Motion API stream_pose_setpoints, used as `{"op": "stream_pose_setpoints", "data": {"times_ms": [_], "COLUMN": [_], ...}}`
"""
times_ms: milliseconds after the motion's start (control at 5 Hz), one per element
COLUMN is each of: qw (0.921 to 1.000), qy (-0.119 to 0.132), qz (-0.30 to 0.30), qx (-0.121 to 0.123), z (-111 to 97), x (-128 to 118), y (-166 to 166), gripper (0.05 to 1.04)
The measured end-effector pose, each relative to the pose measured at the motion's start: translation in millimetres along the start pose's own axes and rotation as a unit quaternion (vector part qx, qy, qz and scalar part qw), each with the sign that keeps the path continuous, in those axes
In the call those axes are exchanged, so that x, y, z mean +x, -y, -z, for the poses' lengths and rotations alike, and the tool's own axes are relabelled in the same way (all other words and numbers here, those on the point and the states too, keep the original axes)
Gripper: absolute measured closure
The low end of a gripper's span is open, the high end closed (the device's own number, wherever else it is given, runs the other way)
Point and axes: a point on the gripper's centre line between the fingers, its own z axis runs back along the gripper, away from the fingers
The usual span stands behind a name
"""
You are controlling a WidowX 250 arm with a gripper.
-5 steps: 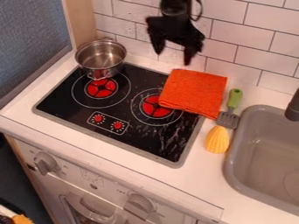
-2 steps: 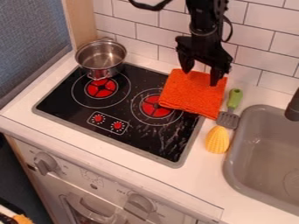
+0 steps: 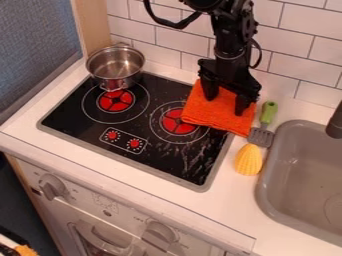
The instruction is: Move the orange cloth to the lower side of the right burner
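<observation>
My gripper (image 3: 226,104) is down at the upper part of the orange cloth, its two fingers spread apart with cloth visible between them. The orange cloth (image 3: 217,114) lies folded across the upper right corner of the stovetop and the counter beside it. Its lower left edge overlaps the right burner (image 3: 179,123), whose red centre shows mostly uncovered. Whether the fingertips touch the cloth, I cannot tell.
A metal pot (image 3: 115,66) stands at the stove's back left. Right of the cloth lies a spatula with a green handle (image 3: 268,113), with a yellow object (image 3: 248,160) below it. The grey sink (image 3: 306,175) is at the right, and the tiled wall rises behind.
The gripper has come down and to the right from near the wall, and now sits lower over the cloth. The cloth lies where it did.
</observation>
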Motion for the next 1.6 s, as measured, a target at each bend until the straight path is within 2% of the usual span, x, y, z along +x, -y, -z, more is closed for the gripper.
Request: {"op": "stream_pose_setpoints", "data": {"times_ms": [200,600,800,1200,1400,1600], "qw": [0.9999,0.9991,0.9983,0.9921,0.9900,0.9898], "qy": [-0.009,-0.019,-0.035,-0.062,-0.064,-0.062], "qz": [-0.008,-0.037,-0.043,-0.102,-0.120,-0.124], "qx": [-0.002,0.004,0.019,0.036,0.035,0.032], "z": [3.9,-0.9,-7.5,-22.6,-25.0,-24.7], "x": [-8.9,-37.0,-58.0,-113.7,-126.7,-127.6], "y": [-5.3,-11.4,-15.2,-22.8,-21.1,-19.3], "gripper": [0.083,0.083,0.083,0.083,0.083,0.083]}}
